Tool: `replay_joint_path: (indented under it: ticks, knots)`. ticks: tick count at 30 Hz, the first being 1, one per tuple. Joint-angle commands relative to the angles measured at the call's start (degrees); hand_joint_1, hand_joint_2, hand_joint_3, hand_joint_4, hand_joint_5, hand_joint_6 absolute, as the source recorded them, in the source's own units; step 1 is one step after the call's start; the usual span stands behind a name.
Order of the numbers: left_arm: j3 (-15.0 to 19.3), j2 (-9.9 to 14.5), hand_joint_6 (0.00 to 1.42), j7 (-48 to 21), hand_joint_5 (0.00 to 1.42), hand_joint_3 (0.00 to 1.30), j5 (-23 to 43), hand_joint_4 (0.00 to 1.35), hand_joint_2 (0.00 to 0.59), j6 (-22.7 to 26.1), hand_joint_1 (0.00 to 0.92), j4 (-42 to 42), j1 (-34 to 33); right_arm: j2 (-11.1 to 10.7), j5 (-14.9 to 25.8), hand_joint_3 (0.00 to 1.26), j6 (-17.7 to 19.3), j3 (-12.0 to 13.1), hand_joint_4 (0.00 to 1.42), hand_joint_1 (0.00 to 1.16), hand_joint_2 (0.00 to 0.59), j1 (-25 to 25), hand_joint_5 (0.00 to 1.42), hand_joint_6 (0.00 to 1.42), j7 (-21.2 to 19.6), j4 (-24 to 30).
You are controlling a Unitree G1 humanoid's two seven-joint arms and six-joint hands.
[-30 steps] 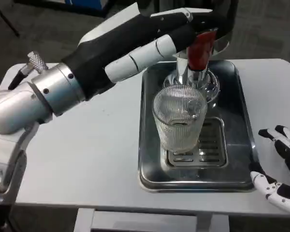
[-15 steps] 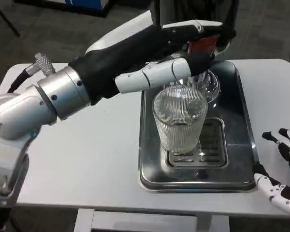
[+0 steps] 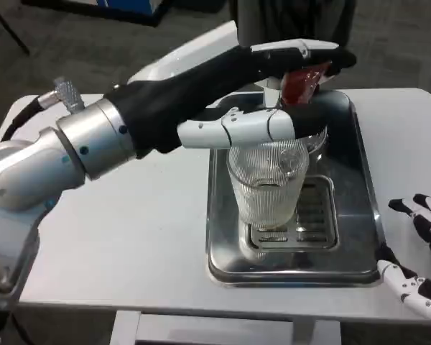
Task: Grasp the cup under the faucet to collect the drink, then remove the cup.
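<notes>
A clear ribbed glass cup (image 3: 266,183) stands upright on the grate of the steel drip tray (image 3: 359,215), right below the chrome faucet (image 3: 312,133). My left hand (image 3: 273,93) reaches in from the left. Its fingers (image 3: 302,52) lie stretched over the top of the red faucet handle (image 3: 300,83), and its thumb (image 3: 251,129) extends just above the cup's rim. The handle leans over, between fingers and thumb. No liquid is plainly visible in the cup. My right hand (image 3: 420,251) hovers over the table's front right, fingers apart, holding nothing.
The white table (image 3: 129,230) lies bare to the left of the tray. My left forearm (image 3: 93,140) crosses above the table's left half. The table's front edge runs close under the tray.
My left hand has slid further right over the faucet, the thumb swinging down to the cup's rim. The red handle has tipped from upright to leaning. The right hand drifted slightly lower.
</notes>
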State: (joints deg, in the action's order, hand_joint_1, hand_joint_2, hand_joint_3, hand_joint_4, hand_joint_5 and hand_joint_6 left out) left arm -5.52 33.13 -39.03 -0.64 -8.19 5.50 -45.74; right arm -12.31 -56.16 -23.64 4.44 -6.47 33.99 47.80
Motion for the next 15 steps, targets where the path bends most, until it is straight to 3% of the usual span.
replay_joint_path:
  ticks: [1, 15]
  knots:
    - [-2.0, 1.5, 0.19, -2.6, 0.26, 0.20, -1.6, 0.13, 0.116, 0.0, 0.000, 0.3, 2.5, -0.3, 0.6, 0.12, -0.4, 0.5, 0.00, 0.36, 0.491, -0.8, 0.00, 0.06, -0.3, 1.3]
    - [-2.9, 2.8, 0.19, -2.6, 0.24, 0.20, -4.9, 0.13, 0.116, -2.2, 0.000, 0.7, 2.5, -0.7, 0.9, 0.12, -0.6, 0.5, 0.00, 0.35, 0.493, -0.9, 0.00, 0.06, -0.4, 1.5]
